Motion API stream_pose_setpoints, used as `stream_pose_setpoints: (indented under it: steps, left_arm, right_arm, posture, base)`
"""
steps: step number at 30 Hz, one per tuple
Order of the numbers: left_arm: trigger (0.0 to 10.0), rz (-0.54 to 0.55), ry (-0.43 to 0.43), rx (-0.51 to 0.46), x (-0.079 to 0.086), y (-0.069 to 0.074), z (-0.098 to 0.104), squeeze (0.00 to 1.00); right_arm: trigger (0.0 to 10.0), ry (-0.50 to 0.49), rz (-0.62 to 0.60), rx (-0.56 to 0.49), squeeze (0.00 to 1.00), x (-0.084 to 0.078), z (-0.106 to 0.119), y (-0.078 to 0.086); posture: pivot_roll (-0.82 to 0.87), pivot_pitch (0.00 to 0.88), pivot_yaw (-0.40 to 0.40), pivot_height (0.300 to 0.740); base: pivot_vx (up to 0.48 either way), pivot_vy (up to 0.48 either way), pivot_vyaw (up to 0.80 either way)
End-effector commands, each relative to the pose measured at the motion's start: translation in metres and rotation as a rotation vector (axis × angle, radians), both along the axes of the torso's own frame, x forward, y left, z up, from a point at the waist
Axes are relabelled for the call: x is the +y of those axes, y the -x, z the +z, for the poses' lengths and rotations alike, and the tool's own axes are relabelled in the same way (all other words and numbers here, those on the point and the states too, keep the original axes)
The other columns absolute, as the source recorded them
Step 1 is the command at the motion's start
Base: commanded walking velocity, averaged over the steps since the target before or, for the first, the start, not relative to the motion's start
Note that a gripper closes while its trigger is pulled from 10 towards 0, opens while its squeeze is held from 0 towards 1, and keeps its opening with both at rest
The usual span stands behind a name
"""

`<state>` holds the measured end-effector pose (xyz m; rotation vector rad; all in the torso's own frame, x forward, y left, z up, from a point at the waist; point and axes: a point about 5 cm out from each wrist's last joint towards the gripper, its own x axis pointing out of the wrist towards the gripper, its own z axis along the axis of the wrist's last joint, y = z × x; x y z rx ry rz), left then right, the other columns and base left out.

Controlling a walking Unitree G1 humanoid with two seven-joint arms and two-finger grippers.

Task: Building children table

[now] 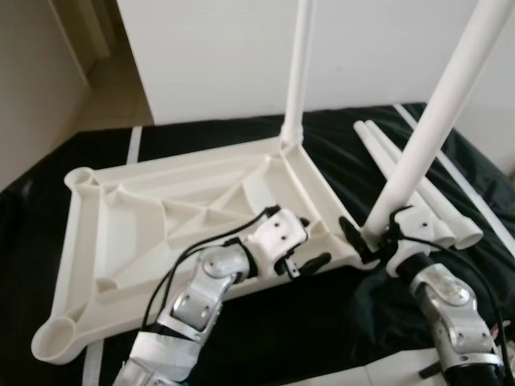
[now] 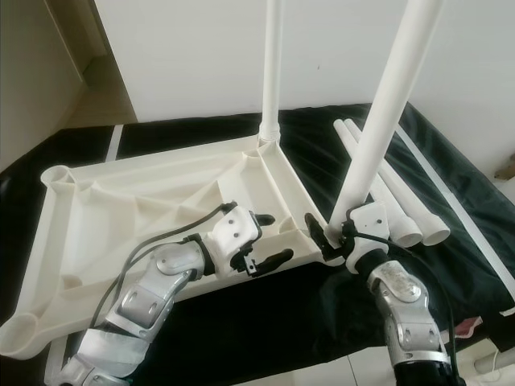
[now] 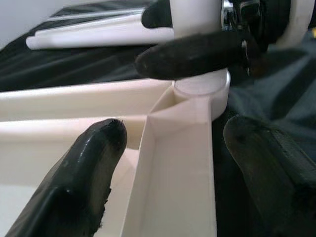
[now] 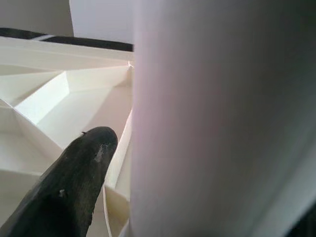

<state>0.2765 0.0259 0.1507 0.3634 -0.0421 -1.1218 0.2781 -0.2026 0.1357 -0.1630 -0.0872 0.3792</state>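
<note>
Right gripper [image 1: 372,238] open around leg [image 1: 434,121] at lower-right socket, left gripper [image 1: 310,264] spread wide around tabletop [image 1: 137,217] rim. Tilted leg could jam or pop out.

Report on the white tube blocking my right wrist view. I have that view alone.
Observer: It's a table leg, its foot at the near right corner socket of the upturned tabletop; the right gripper is open around it.
Operator: Give me its tilt.
Observer: In the head views it leans right, while the fitted leg at the far corner stands upright.
Operator: Locate the left gripper.
Observer: The left gripper has its fingers open astride the tabletop's rim, beside that socket.
</note>
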Motion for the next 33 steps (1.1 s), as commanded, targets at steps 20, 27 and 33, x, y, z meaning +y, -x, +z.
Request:
stream_pose_setpoints:
  steps: [20,27,33]
  left_arm:
    - [10.0,0.068,-0.081,-0.014,0.000,-0.005,-0.007,0.00]
    - [10.0,0.068,-0.076,-0.005,-0.002,-0.003,-0.008,0.00]
    - [10.0,0.060,-0.088,-0.005,-0.003,-0.001,-0.010,0.00]
  right_arm:
    - [0.0,0.049,0.105,0.052,0.00,-0.011,-0.011,-0.007]
    - [10.0,0.014,0.098,0.084,0.00,-0.013,-0.016,-0.003]
    - [10.0,-0.057,0.052,0.101,0.00,-0.010,-0.018,0.001]
  posture:
    - [-0.06,0.000,0.002,0.740]
    - [-0.07,0.000,0.000,0.740]
    - [-0.07,0.000,0.000,0.740]
  base:
    - [0.000,0.000,0.00]
    - [0.000,0.000,0.00]
    - [0.000,0.000,0.00]
